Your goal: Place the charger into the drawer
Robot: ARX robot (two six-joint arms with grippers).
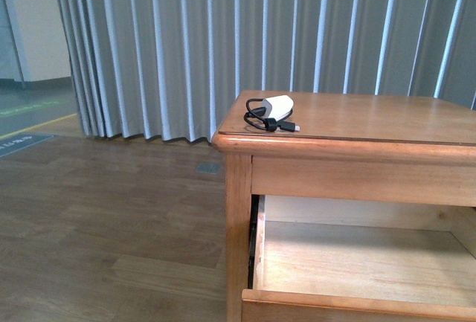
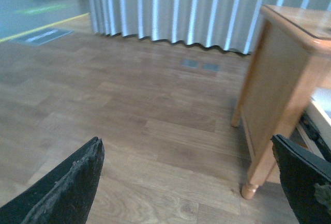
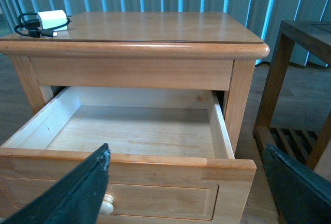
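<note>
You see the charger (image 1: 280,103), a small white rounded block with its thin black cable coiled against it, lying near the left edge of the table top (image 1: 372,117). Below, the honey-brown drawer (image 3: 129,163) is pulled open, showing light wood inside and one round pale knob (image 3: 107,204) on its front.

In the front view the drawer (image 1: 357,262) runs off the bottom and right edges, and only the top rim of its front shows. The counter (image 1: 372,125) is cut at the right edge. The connector on the charger (image 1: 279,104) is too small to identify. The bottom edge crops the left fingers (image 2: 67,188) and the right fingers (image 3: 77,193). One right finger covers part of the drawer's knob (image 3: 108,204). A dark wooden stand (image 3: 295,43) is cut off at the right edge.
</note>
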